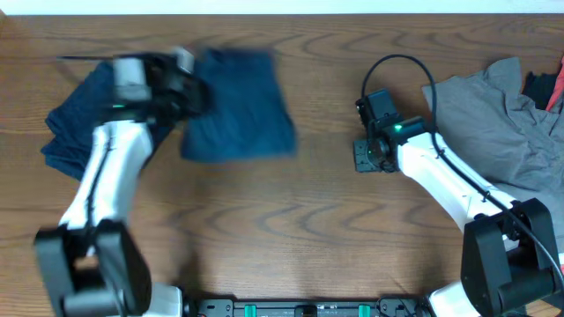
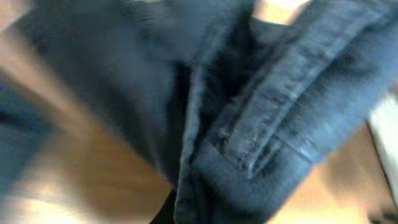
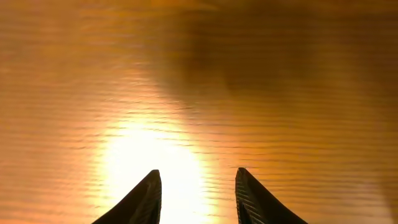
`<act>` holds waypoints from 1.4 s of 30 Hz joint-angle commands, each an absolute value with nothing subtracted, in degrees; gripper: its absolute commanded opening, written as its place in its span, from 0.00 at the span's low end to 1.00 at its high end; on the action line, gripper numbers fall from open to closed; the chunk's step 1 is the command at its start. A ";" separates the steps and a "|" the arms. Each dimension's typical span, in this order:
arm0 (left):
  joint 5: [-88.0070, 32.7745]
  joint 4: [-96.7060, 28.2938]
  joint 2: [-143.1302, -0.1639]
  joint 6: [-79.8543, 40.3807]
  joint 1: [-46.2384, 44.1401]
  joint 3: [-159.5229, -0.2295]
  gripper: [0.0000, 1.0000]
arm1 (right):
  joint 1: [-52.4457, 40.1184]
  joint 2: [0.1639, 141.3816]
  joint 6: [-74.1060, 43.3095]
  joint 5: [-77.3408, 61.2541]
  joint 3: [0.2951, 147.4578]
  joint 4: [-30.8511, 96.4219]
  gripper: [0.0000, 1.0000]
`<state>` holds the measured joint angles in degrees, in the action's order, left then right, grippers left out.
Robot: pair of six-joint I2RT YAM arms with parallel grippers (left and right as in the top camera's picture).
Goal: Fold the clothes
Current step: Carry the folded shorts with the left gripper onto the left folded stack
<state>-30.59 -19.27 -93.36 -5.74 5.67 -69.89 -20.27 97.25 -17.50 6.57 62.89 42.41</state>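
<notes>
A dark blue garment (image 1: 238,106) hangs in the air at the back left of the table, blurred, with another bunched at the far left (image 1: 66,132). My left gripper (image 1: 189,92) holds up the blurred one and is shut on a fold of the blue fabric, whose seamed hem fills the left wrist view (image 2: 261,124). My right gripper (image 1: 366,157) is open and empty, pointing down just over bare wood right of centre; its two fingertips (image 3: 196,193) frame only the tabletop.
A grey garment (image 1: 493,123) lies crumpled at the back right, with a bit of red and black cloth (image 1: 546,84) at the far right edge. The wooden table (image 1: 282,238) shows bare in the middle and front.
</notes>
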 commanded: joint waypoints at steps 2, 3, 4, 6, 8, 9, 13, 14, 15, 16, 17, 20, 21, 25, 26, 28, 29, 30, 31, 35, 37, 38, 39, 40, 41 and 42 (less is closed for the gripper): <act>-21.87 -15.86 -88.55 -5.17 13.63 -72.38 0.06 | -19.81 97.71 -18.63 8.54 63.51 42.96 0.38; -20.29 -14.63 -88.44 -5.17 15.77 -72.36 0.06 | -19.81 97.71 -18.63 8.51 63.53 43.16 0.38; -19.55 -14.13 -88.53 -5.15 17.04 -72.36 0.06 | -19.81 97.71 -18.63 8.51 63.51 43.33 0.38; -18.15 -13.78 -89.34 -5.15 20.16 -72.36 0.06 | -19.81 97.71 -18.63 8.54 63.53 43.79 0.38; -18.13 -14.04 -91.05 -5.15 22.85 -72.36 0.06 | -19.84 97.71 -18.63 8.51 63.51 44.34 0.38; -18.13 -14.20 -91.94 -5.17 23.86 -72.34 0.06 | -19.84 97.71 -18.63 8.51 63.53 44.60 0.38; -18.15 -14.31 -95.46 -5.19 27.09 -72.34 0.06 | -19.79 97.71 -18.61 8.56 63.53 45.82 0.38; -18.13 -14.44 -95.92 -5.19 27.55 -72.36 0.06 | -19.79 97.71 -18.63 8.56 63.53 46.02 0.38; -18.11 -14.52 -96.27 -5.19 28.01 -72.34 0.06 | -19.79 97.71 -18.61 8.54 63.53 46.15 0.38; -18.09 -14.72 -96.55 -5.17 28.34 -72.34 0.06 | -19.79 97.71 -18.63 8.54 63.53 46.13 0.38; -18.09 -14.76 -96.66 -5.17 28.56 -72.34 0.07 | -19.79 97.71 -18.63 8.54 63.53 46.11 0.38; -16.51 -15.38 -96.73 -5.17 28.86 -72.34 0.06 | -19.79 97.71 -18.63 8.54 63.53 46.02 0.38; -15.46 -15.92 -96.73 -5.17 28.86 -72.36 0.09 | -19.77 97.71 -18.63 8.56 63.53 46.00 0.38; -12.36 -18.17 -96.73 -7.14 28.86 -72.36 0.98 | -19.79 97.71 -18.63 8.56 63.53 46.06 0.38; -10.70 -18.72 -96.66 -8.86 28.86 -72.34 0.98 | -19.79 97.71 -18.63 8.56 63.53 46.06 0.38; -5.76 -20.08 -96.36 -12.12 28.86 -72.36 0.98 | -19.77 97.71 -18.63 8.56 63.53 46.06 0.38; -2.22 -21.06 -95.98 -14.17 28.86 -72.36 0.98 | -19.77 97.71 -18.63 8.56 63.53 46.04 0.39; 1.08 -22.15 -95.53 -16.05 28.86 -72.36 0.98 | -19.79 97.71 -18.63 8.51 63.53 46.00 0.39; 5.28 -23.57 -94.76 -19.07 28.86 -72.36 0.98 | -19.77 97.71 -18.63 8.32 63.53 45.87 0.41; 9.26 -25.06 -91.94 -21.96 28.80 -72.36 0.98 | -19.77 97.71 -18.63 7.99 63.53 45.21 0.43; 9.06 -25.06 -90.67 -21.96 28.14 -72.36 0.98 | -19.79 97.71 -18.65 6.79 63.51 44.56 0.45; 8.71 -25.06 -90.08 -21.93 27.53 -72.36 0.98 | -19.77 97.71 -18.65 5.56 63.53 44.03 0.45; 7.97 -25.06 -89.69 -21.91 26.94 -72.36 0.98 | -19.77 97.71 -18.70 4.60 63.51 43.53 0.45; 6.81 -25.06 -89.34 -21.82 26.04 -72.36 0.98 | -19.79 97.71 -18.94 3.57 63.51 43.00 0.45; 5.21 -25.06 -89.12 -21.43 24.93 -72.36 0.98 | -19.79 97.71 -19.90 2.31 63.51 42.33 0.46; 3.70 -25.08 -89.03 -20.82 23.55 -72.36 0.98 | -19.79 97.71 -20.95 1.26 63.51 41.67 0.49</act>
<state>5.67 -25.08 -89.93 -20.40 26.59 -71.99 -19.99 97.25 -18.50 4.93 62.89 42.54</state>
